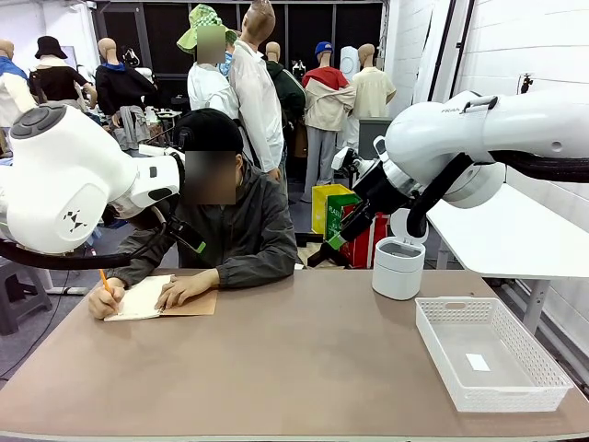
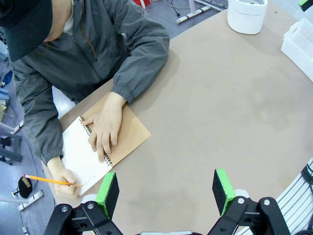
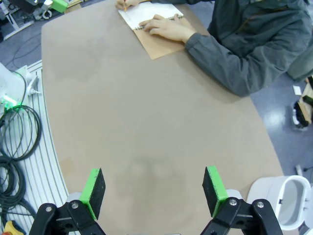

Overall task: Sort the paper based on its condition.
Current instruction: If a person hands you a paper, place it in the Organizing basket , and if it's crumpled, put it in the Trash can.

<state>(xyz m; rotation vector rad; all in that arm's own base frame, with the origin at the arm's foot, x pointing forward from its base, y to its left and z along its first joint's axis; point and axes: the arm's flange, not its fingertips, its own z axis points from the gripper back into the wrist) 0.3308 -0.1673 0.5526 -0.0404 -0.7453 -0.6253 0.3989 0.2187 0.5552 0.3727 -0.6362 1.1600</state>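
Note:
The paper as loose sheets is out of view. A person at the far left of the table writes with an orange pencil (image 1: pixel 104 280) on the white page of a spiral-bound notebook (image 1: pixel 138 299) with a brown cover, the other hand resting flat on it. The left wrist view looks down on that notebook (image 2: pixel 80 156). My left gripper (image 2: pixel 166 193) hangs open above the bare table near it, holding nothing. My right gripper (image 3: pixel 154 191) is also open and empty, high over the table's middle, with the notebook (image 3: pixel 146 12) far off.
A white lidded bin (image 1: pixel 398 267) stands at the back right of the brown table (image 1: pixel 304 368). A white perforated basket (image 1: pixel 488 354) lies at the front right with a small white slip inside. Cables (image 3: pixel 17 127) lie on the floor beside the table.

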